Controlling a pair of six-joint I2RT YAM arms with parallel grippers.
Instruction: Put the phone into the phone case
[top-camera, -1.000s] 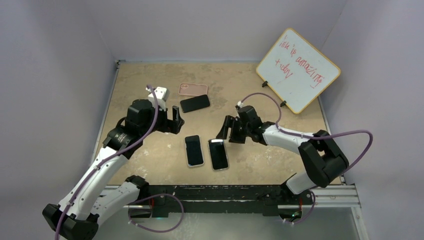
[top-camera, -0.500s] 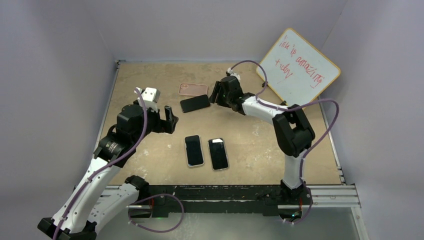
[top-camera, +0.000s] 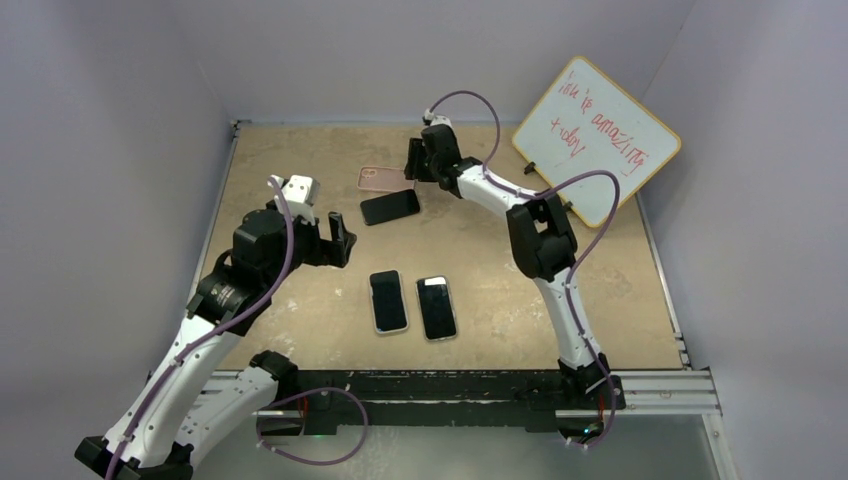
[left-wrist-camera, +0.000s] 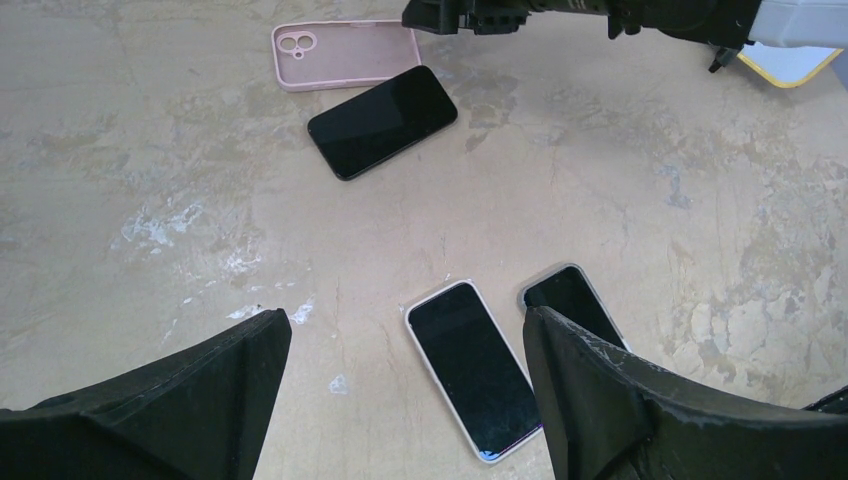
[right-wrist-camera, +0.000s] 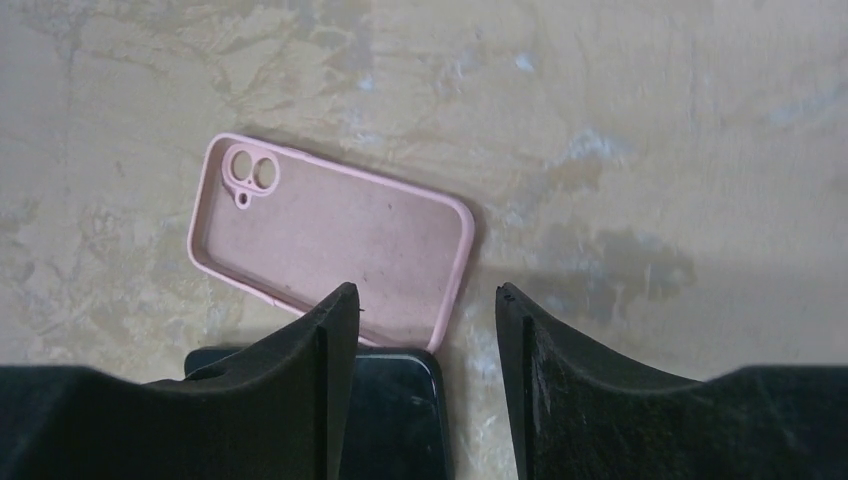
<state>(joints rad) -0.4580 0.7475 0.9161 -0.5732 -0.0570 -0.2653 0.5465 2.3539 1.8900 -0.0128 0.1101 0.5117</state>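
An empty pink phone case (top-camera: 386, 178) lies open side up at the back of the table; it also shows in the left wrist view (left-wrist-camera: 345, 52) and the right wrist view (right-wrist-camera: 330, 235). A bare black phone (top-camera: 390, 207) lies just in front of it, touching its near edge (left-wrist-camera: 383, 121) (right-wrist-camera: 400, 415). My right gripper (top-camera: 414, 166) is open and empty, hovering over the case's right end and the phone's corner (right-wrist-camera: 425, 300). My left gripper (top-camera: 343, 238) is open and empty, above the table left of the phones (left-wrist-camera: 405, 330).
Two cased phones lie side by side at mid table, one in a white case (top-camera: 388, 300) (left-wrist-camera: 470, 365) and one in a grey case (top-camera: 436, 307) (left-wrist-camera: 575, 300). A whiteboard (top-camera: 597, 140) leans at the back right. Walls close the left, back and right sides.
My right arm has swung from mid table out to the back, over the pink case. My left gripper pulled back slightly to the left, then held still.
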